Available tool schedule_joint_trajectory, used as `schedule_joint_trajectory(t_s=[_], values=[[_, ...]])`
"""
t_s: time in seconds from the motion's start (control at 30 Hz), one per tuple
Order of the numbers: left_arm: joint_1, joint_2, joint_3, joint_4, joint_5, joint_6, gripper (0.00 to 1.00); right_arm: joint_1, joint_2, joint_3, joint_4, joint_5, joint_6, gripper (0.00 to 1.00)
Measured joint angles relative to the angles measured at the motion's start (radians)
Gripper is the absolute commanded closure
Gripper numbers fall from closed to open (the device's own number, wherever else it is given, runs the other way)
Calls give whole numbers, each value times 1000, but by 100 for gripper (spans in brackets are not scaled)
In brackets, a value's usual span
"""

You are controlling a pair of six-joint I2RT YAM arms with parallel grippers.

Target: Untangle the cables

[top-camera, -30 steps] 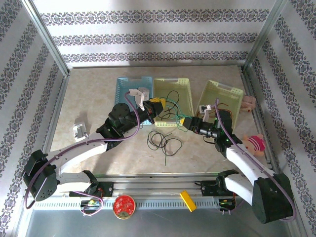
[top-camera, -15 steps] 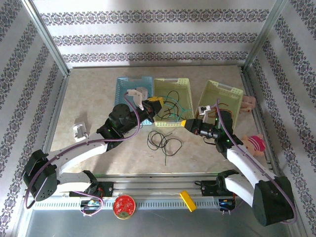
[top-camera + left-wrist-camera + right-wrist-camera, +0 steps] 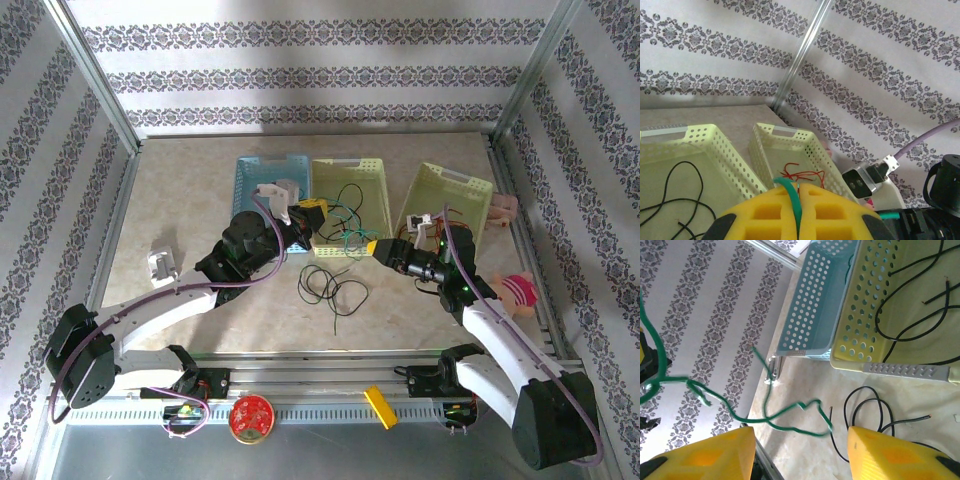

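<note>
Two hands above surface [image 3: 200,200] in top view: left hand [image 3: 312,214], right hand [image 3: 371,247], green wire [image 3: 348,236] between them, black wires [image 3: 330,287] loose on surface. Left wrist: left hand clamped on green wire, red wire [image 3: 801,175] in yellow basket [image 3: 812,145]. Right wrist: right hand parted, empty, green wire before it.

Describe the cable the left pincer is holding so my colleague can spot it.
Find the middle yellow basket on the table. At its left edge the left pincer is shut on a thin green cable strung toward the right pincer. The black cables nearby lie loose.
</note>
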Motion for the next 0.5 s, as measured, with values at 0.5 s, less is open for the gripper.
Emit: schedule_joint_trajectory(t_s=[0.5], values=[[-4,-7,3,23,57,-1,100,0,65,10,65,-10,44,32]])
